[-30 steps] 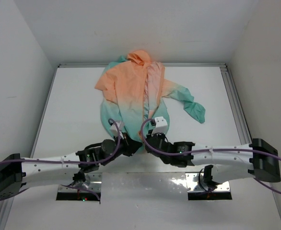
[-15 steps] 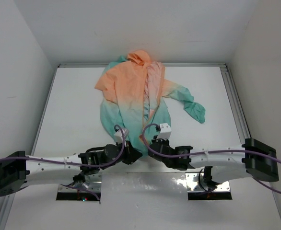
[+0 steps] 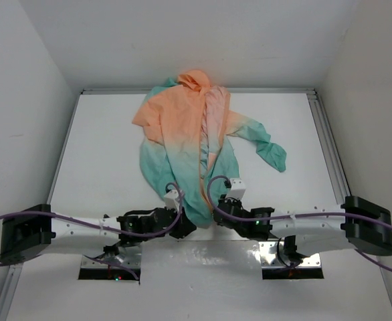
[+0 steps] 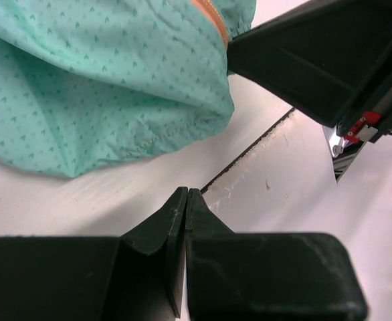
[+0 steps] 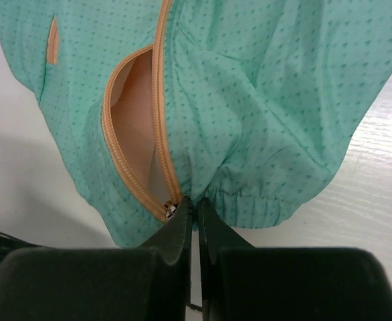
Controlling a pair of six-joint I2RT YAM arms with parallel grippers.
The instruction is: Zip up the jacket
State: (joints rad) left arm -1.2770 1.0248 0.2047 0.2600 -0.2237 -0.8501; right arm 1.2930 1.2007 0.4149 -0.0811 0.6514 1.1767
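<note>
At the bottom middle of the top view, both arms reach in from the lower corners and meet by the near edge of the table [image 3: 95,167]. The left claw [image 4: 186,200] is pressed together with nothing in it. In its own view the tips sit low in the middle, over bare table beside the edge. The teal hem lies apart from them at upper left.

The right claw [image 5: 190,206] is also together. Its tips meet the hem at the very foot of the zipper [image 5: 157,100], low in the middle of its view. The elastic edge bunches against the tips, so they seem to nip the cloth there. A small metal piece [image 5: 171,211] shows just left of the tips.

Above them the two orange zipper rows part, and pale lining shows between them.

Farther up the top view, the jacket [image 3: 182,127] lies front up at the middle of the table. Its teal bottom points at the arms and its peach top lies beyond. One sleeve [image 3: 266,147] trails to the right, and the hood [image 3: 194,79] touches the far wall.
</note>
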